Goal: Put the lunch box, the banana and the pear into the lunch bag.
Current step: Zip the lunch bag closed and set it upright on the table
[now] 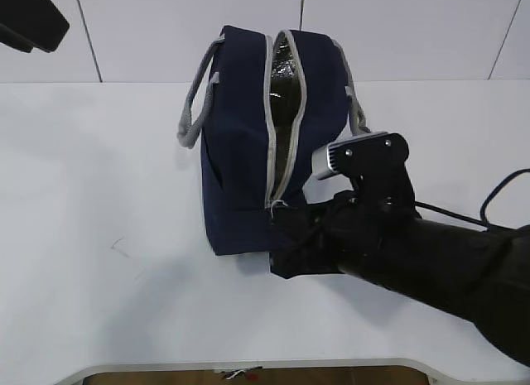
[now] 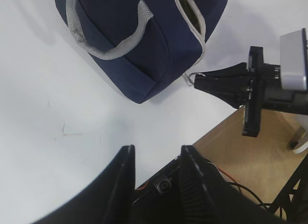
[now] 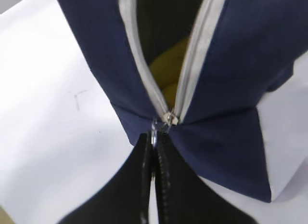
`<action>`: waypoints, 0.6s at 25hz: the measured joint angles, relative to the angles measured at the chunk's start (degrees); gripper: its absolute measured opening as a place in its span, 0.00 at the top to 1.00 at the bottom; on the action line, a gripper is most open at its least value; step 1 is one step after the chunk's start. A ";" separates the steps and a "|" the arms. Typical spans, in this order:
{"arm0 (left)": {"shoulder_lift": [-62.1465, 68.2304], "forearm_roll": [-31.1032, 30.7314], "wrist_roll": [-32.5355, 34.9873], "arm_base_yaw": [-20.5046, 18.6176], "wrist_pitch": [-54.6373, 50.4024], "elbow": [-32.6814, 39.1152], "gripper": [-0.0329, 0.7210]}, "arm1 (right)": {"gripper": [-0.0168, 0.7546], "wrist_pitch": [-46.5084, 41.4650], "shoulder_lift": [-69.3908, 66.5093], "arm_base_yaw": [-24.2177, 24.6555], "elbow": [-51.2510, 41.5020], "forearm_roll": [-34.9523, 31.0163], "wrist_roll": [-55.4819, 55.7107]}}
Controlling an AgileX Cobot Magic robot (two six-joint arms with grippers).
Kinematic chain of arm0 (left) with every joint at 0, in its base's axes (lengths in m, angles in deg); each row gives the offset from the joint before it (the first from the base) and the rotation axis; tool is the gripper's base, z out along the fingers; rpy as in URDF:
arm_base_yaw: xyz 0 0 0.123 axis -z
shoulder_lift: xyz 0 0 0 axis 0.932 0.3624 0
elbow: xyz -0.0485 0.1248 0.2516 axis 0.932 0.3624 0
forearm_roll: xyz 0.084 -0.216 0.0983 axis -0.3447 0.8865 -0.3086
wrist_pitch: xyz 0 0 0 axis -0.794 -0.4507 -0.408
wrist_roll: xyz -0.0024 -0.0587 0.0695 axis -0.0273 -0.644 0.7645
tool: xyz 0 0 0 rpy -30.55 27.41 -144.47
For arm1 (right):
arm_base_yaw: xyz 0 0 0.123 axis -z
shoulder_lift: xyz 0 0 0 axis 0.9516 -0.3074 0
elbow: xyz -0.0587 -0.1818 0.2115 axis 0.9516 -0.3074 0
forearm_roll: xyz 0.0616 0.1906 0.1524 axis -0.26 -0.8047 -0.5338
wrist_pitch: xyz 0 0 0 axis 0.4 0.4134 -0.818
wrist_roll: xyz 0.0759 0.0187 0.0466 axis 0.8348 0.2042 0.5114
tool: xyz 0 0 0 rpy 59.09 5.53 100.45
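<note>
The navy lunch bag (image 1: 240,128) lies on the white table with its grey zipper (image 1: 286,112) parted along the top, foil lining showing inside. My right gripper (image 3: 155,137) is shut on the metal zipper pull (image 3: 154,129) at the bag's near end. The left wrist view shows the same pinch from the side, my right gripper (image 2: 197,80) on the pull. Through the gap I see something yellow (image 3: 168,70); I cannot tell whether it is the banana or the pear. The lunch box is hidden. My left gripper (image 2: 156,149) hangs open and empty, well away from the bag.
The left arm (image 1: 29,21) is raised at the back left corner. The table's front edge (image 1: 248,364) runs close below the right arm. A black cable (image 1: 497,194) loops at the right. Wooden floor (image 2: 250,156) shows beyond the table edge.
</note>
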 joint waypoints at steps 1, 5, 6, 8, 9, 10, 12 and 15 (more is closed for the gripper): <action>0.00 0.00 0.00 0.00 0.00 0.00 0.63 | 0.96 -0.43 0.88 0.00 0.00 0.00 0.00; 0.00 0.00 0.00 0.00 0.00 0.00 0.63 | 0.96 -4.09 3.70 0.00 0.45 0.00 0.00; 0.00 0.00 0.00 0.00 0.00 0.00 0.63 | 0.96 -5.54 4.14 0.00 1.21 0.00 0.00; 0.00 -0.70 0.00 0.00 0.00 0.00 0.63 | 0.96 -8.62 5.18 0.00 2.72 0.00 0.00; 0.00 -1.25 0.00 0.00 0.00 0.00 0.63 | 0.96 -9.89 5.54 0.00 3.64 0.00 0.00; 0.00 -1.69 0.00 0.00 0.00 0.23 0.63 | 0.96 -11.67 6.01 0.00 4.70 0.00 0.00; 0.00 -2.28 0.00 0.00 0.00 0.94 0.63 | 0.96 -16.11 6.98 0.00 7.01 0.00 0.00; 0.00 -4.15 0.00 0.00 0.00 3.16 0.63 | 0.96 -23.11 7.54 0.00 11.36 0.33 0.00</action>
